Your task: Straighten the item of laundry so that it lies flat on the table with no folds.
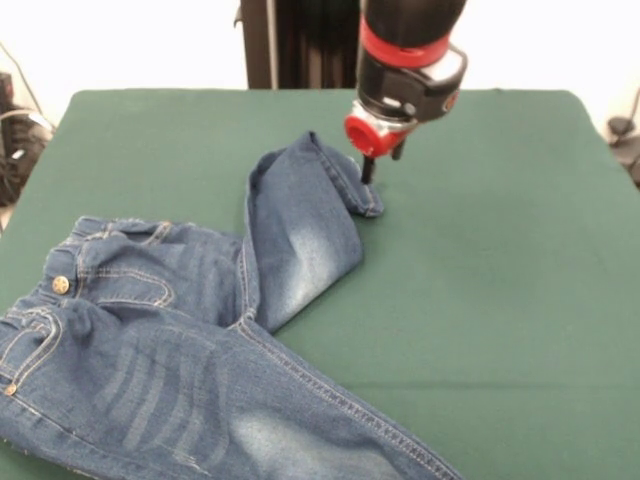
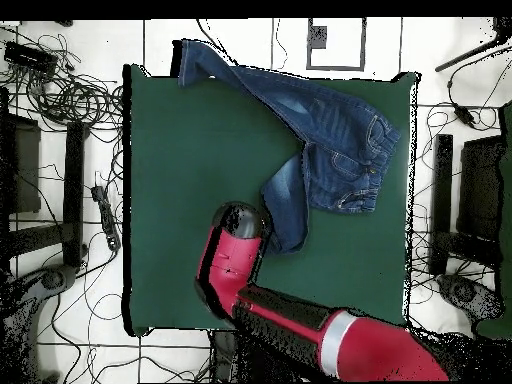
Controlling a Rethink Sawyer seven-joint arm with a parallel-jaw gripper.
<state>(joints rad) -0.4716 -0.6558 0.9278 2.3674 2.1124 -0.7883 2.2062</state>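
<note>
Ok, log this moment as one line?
jeans: one leg folded back | hand: low beside folded cuff, grip unclear | table: jeans overhang edge | status: not flat

Arm [image 1: 410, 50] reaching down from above, wrist vertical; gripper [image 1: 380, 170] low, fingers' state unclear.

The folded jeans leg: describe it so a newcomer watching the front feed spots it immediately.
Start at the green table, then find the jeans at its near left. One leg runs up toward the gripper and doubles back on itself, cuff beside the fingertips; the other leg lies straight, running off the bottom edge.
</note>
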